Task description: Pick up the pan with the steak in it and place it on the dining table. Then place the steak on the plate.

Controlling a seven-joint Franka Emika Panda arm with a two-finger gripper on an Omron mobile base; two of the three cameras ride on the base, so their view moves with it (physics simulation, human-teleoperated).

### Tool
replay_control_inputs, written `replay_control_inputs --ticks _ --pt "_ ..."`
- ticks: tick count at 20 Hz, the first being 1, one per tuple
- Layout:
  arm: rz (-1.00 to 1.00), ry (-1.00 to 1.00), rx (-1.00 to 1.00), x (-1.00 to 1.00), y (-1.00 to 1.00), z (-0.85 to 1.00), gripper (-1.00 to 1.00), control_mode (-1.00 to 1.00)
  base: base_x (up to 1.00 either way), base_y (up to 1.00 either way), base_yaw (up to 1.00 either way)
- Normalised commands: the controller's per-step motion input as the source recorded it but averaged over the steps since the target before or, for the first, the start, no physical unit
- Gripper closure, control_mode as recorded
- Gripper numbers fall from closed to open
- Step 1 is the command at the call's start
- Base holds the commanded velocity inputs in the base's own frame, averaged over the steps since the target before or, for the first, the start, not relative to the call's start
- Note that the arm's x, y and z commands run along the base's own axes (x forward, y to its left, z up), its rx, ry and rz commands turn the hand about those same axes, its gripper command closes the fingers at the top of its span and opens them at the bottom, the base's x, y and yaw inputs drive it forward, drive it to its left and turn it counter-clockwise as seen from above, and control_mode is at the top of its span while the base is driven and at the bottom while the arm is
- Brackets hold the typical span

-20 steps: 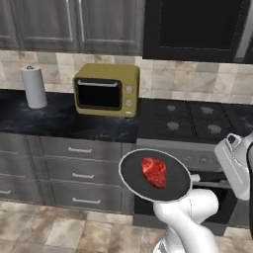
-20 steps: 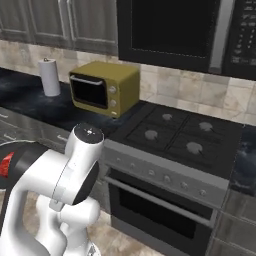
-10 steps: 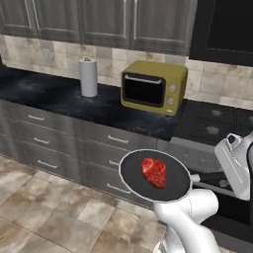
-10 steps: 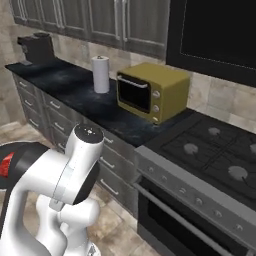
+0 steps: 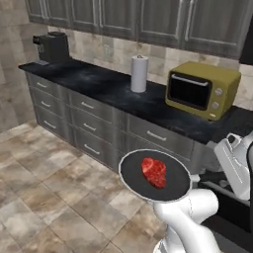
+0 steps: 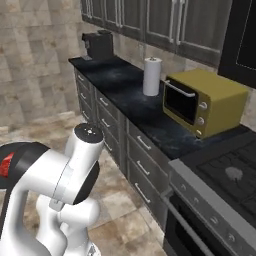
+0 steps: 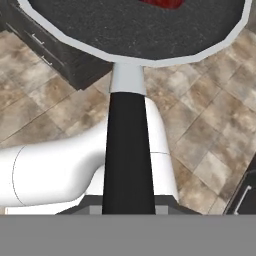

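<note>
We have the pan point(image 5: 155, 176) off the stove and in the air, its black handle point(image 7: 127, 150) running straight back into our fingers, which are clenched on its near end. The steak point(image 5: 154, 172) lies loose near the middle of the pan, out ahead of the fingers, and the pan sits level above the tiled floor point(image 5: 44, 183). Beyond the pan runs the dark counter point(image 5: 108, 91) with a paper towel roll point(image 5: 139, 73), a yellow toaster oven point(image 5: 202, 90) and a coffee machine point(image 5: 52, 47). So the pickup looks done. What is left, we judge: reach the dining table, set the pan down, then move the steak onto the plate.
</note>
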Motion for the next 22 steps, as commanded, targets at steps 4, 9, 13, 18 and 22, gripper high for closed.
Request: replay_control_inputs --ticks 4,9,13,18,22 --pt "0.0 0.0 0.0 0.0 0.0 0.0 1.0 1.0 -0.02 0.0 0.5" --pt "0.0 0.0 0.0 0.0 0.0 0.0 1.0 1.0 -0.02 0.0 0.5" --pt "0.0 0.0 0.0 0.0 0.0 0.0 1.0 1.0 -0.02 0.0 0.5" --pt "0.0 0.0 0.0 0.0 0.0 0.0 1.0 1.0 -0.05 0.0 0.5" --pt "0.0 0.0 0.0 0.0 0.0 0.0 1.0 1.0 -0.1 0.0 0.47"
